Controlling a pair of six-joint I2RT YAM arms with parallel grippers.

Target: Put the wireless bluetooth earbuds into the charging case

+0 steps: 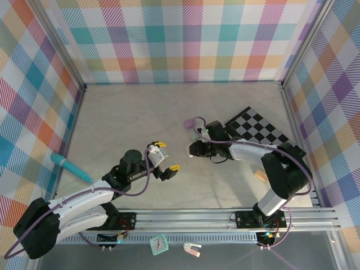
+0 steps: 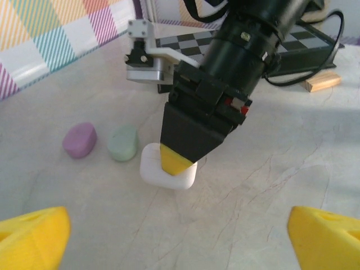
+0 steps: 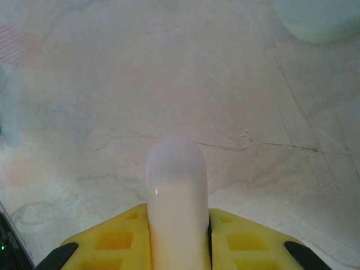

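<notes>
Right gripper (image 3: pixel 179 242): closed on white case (image 2: pixel 152 169), held low over table (image 2: pixel 270 185), centre of left-wrist frame; purple case (image 2: pixel 79 139) and green case (image 2: pixel 122 142) lie just left of it. Left gripper (image 1: pixel 167 156): spread wide, nothing held, just below centre of top frame, near the white case. Step judged: case steadied for loading. Whether an earbud is seated cannot be told. Next move: earbud to be fetched, aligned with socket.

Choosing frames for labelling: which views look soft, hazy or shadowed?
Right wrist: washed out and hazy, the white case in the right tool too close to be sharp, the mint case blurred. Left wrist: centre crisp, fingertips of the left tool soft at the bottom corners. Top external: even light, sharp, faint shadows.
</notes>
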